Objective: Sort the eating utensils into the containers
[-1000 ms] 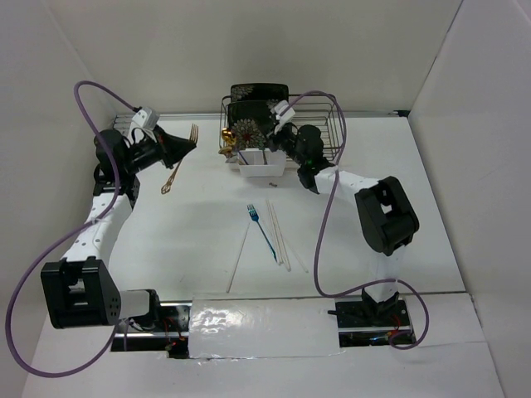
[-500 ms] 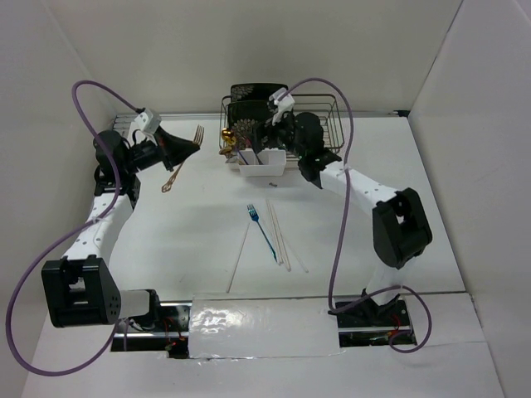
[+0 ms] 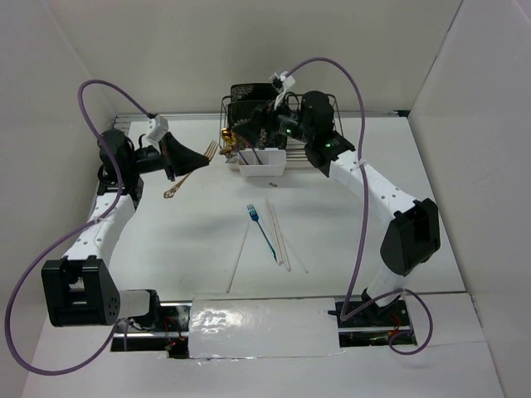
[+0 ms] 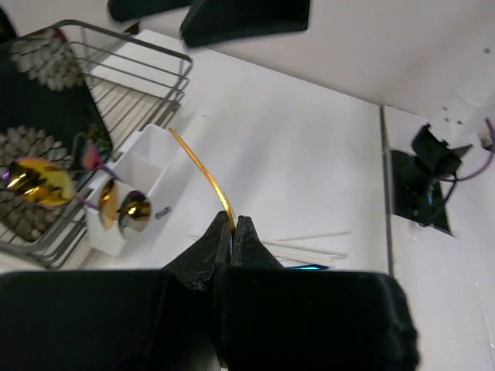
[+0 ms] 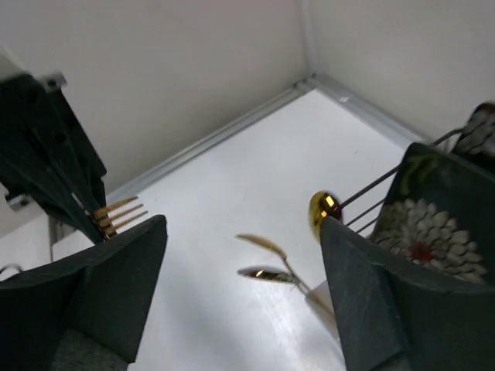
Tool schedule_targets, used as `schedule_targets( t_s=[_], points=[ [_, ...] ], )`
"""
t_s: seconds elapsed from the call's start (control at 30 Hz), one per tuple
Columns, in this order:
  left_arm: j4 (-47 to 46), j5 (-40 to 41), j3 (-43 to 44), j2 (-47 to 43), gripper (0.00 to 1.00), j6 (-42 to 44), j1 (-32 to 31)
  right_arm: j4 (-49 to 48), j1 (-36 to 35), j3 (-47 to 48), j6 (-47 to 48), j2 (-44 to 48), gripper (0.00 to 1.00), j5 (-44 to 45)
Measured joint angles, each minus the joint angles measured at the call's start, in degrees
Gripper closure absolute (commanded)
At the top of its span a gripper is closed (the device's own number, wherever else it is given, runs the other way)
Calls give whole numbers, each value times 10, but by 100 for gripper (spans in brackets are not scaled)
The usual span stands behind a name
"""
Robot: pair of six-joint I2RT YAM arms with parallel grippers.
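Observation:
My left gripper (image 3: 189, 159) (image 4: 232, 226) is shut on the handle of a gold fork (image 3: 199, 158) (image 4: 201, 171), held in the air left of the white caddy (image 3: 262, 162) (image 4: 145, 171). Gold spoons (image 4: 124, 210) (image 5: 272, 273) stand in the caddy. The right gripper (image 3: 259, 130) (image 5: 244, 224) hangs open and empty above the caddy; the fork's tines (image 5: 117, 213) show past its left finger. A small blue fork (image 3: 262, 233) and pale chopsticks (image 3: 282, 236) (image 4: 309, 247) lie on the table in the middle.
The black wire dish rack (image 3: 319, 124) (image 4: 131, 85) stands behind the caddy, with black floral plates (image 3: 249, 116) (image 5: 441, 220) (image 4: 42, 147) in it. White walls close in the back and both sides. One chopstick (image 3: 239, 259) lies apart, left of the blue fork.
The right gripper opened, lifted off the caddy and swung up over the rack's front. The left gripper carried the gold fork to the right, closer to the caddy.

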State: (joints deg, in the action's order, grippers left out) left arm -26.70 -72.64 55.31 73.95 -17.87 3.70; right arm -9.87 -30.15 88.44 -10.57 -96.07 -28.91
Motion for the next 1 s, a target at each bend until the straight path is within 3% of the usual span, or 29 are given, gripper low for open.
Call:
schedule_targets(
  t_s=[0.37, 0.47, 0.5, 0.6, 0.8, 0.83, 0.93, 1.0],
  points=[
    [0, -60, 13, 0, 100, 1, -32, 21, -51, -12, 2, -8, 20, -104],
    [-3, -61, 13, 0, 100, 0, -32, 21, -57, -12, 4, -8, 26, -113],
    [-4, -61, 13, 1, 100, 0, -32, 21, -59, -12, 5, -8, 37, -116],
    [-8, -63, 14, 2, 100, -1, -32, 22, -60, -12, 9, -8, 44, -120],
    [-15, -72, 21, 10, 100, -4, -31, 25, -60, -10, 17, -8, 76, -149],
    [-14, -76, 21, 12, 100, -4, -30, 27, -60, -10, 19, -8, 86, -151],
    [-16, -92, 22, 14, 100, -1, -28, 37, -57, -2, 20, -8, 100, -171],
    [-17, -104, 26, 16, 95, 0, -28, 45, -56, 5, 21, -8, 100, -185]
  ],
)
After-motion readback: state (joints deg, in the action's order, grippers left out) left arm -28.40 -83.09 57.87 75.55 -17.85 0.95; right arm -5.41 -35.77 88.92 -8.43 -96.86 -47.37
